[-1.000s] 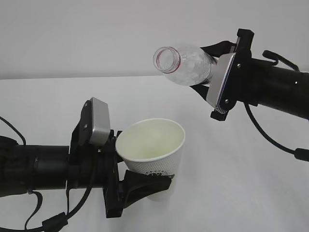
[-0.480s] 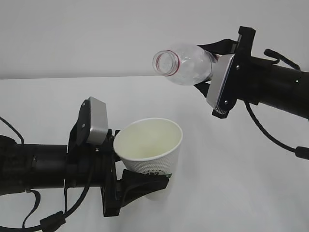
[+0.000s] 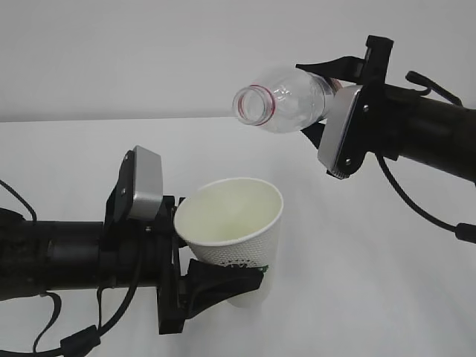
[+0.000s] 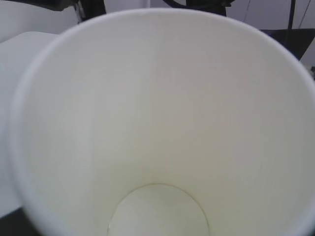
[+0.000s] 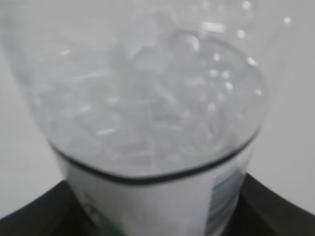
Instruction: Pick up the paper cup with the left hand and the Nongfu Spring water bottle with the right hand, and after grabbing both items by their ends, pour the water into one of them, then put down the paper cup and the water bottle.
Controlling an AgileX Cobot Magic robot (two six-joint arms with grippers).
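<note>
Currently 2 arms work above a plain white table (image 3: 387,282). The left hand (image 3: 216,279), a black robot gripper with a silver-grey block on top, has its jaws set wide and clamped on the lower body of the small white paper cup (image 3: 234,238) with dark green lettering. That cup is off the table, tilted with its rolled rim facing up and toward the camera; the left wrist view shows its cream interior (image 4: 157,128) down to the round base. The right hand (image 3: 316,100), a matching black gripper, grips the clear plastic Nongfu Spring water bottle (image 3: 286,97) at its labelled end, jaws wide around it. The bottle lies near horizontal, its uncapped mouth with red neck ring above the cup rim and well apart from it. Open air separates mouth and rim. No water is flowing.
</note>
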